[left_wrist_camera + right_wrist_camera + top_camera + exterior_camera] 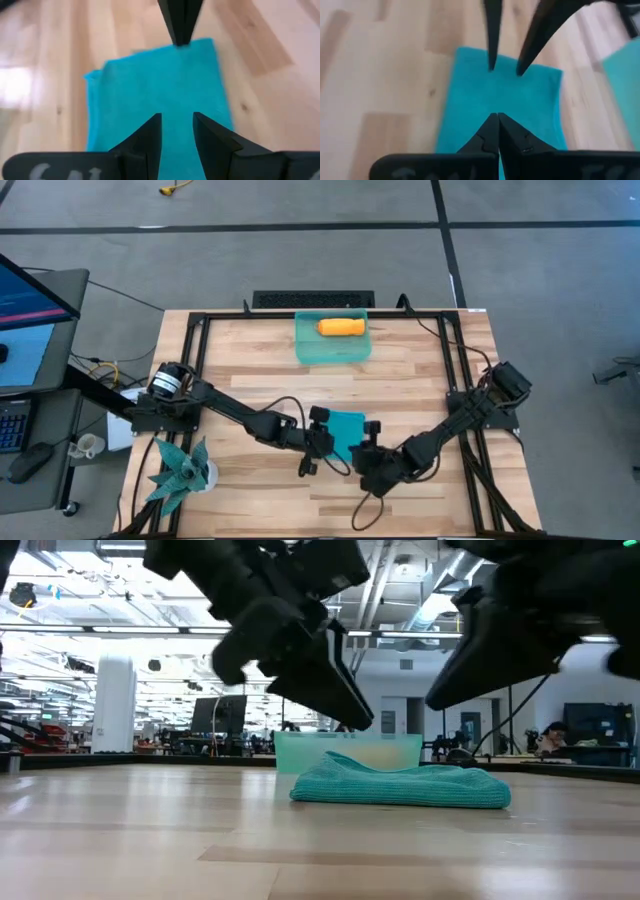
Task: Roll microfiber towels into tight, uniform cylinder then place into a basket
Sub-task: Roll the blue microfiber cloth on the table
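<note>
From above, you see the orange towel [340, 327] already rolled and lying in the basket [304, 352] at the table's far edge, while the teal towel [347, 431] lies folded near the front, between the left gripper [322, 442] and right gripper [368, 442], which reach in low from either side, apparently to start its roll. At table height, both hover just above the cloth. Your left wrist shows fingers [145, 140] narrowly parted, holding nothing; your right wrist shows fingers [490, 131] pinched together, empty.
</note>
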